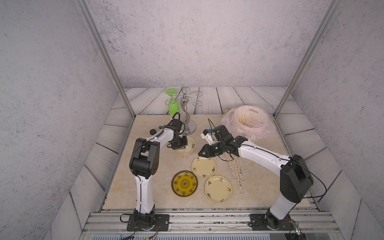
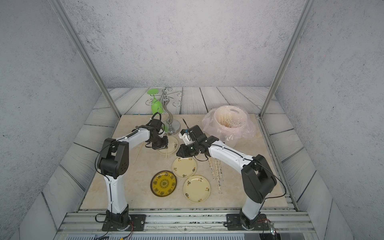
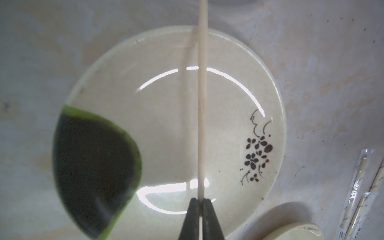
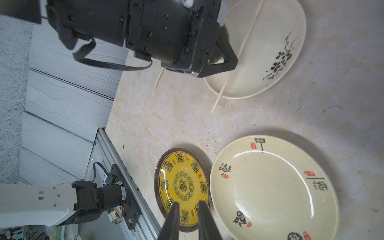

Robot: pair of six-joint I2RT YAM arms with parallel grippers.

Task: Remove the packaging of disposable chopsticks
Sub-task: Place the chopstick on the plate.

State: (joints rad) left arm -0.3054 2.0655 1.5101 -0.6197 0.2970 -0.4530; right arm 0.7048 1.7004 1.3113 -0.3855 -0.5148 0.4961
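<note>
My left gripper [image 3: 200,200] is shut on one bare disposable chopstick [image 3: 201,104]. It holds the stick just over a cream flowered plate [image 3: 228,104], and the stick's near end pokes past the plate rim [image 1: 184,154]. A second bare stick [image 2: 138,153] lies on the table left of that plate. Several chopsticks still in their clear packaging [image 1: 235,168] lie on the table under my right forearm. My right gripper [image 4: 188,202] hovers open, with a narrow gap and nothing between its fingers. It is between the flowered plate and a cream plate [image 1: 203,167].
A yellow patterned plate [image 1: 184,183] and another cream plate [image 1: 218,188] sit near the front. A bin lined with a pinkish bag [image 1: 249,122] holding sticks stands at the back right. A metal glass rack [image 1: 188,116] with a green glass [image 1: 173,107] stands behind my left gripper.
</note>
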